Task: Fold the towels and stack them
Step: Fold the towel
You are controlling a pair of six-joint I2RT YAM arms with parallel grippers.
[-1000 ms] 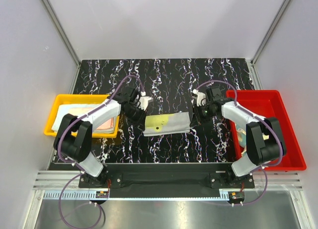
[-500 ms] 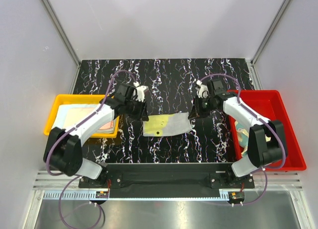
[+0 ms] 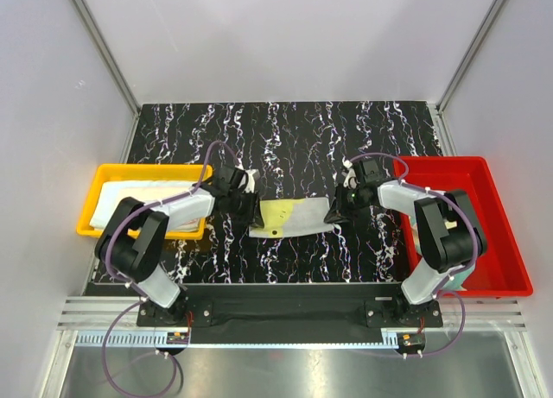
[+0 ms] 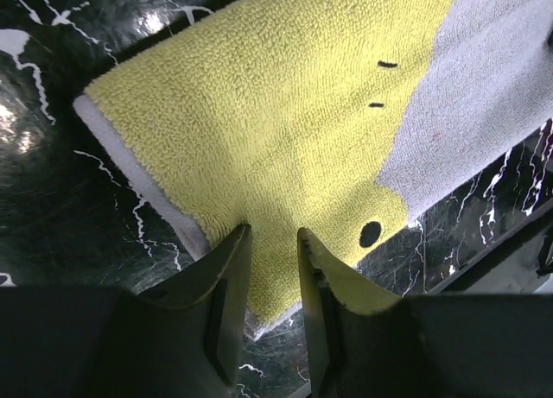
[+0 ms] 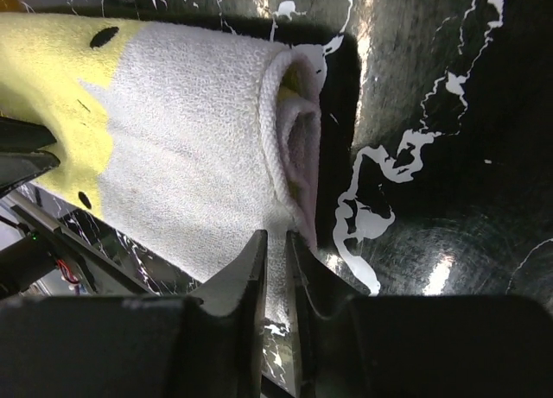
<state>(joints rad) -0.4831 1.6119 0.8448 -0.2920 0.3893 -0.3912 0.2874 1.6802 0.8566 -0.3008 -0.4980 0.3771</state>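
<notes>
Settling onto the short ends of the folded towel (image 3: 289, 217), both arms had come back down after lifting away half a second earlier. The towel, a yellow and white strip, lay on the marbled table (image 3: 294, 139) just right of the yellow tray (image 3: 143, 167), hardly shifted. The left gripper (image 3: 253, 215), at the end nearer the tray, had loosened, and its fingers stood slightly parted over flat cloth. The right gripper (image 3: 333, 212), at the end farther from the tray, showed only a thin gap, and whether it pinched cloth could not be told. Another fold probably remained before stacking.
</notes>
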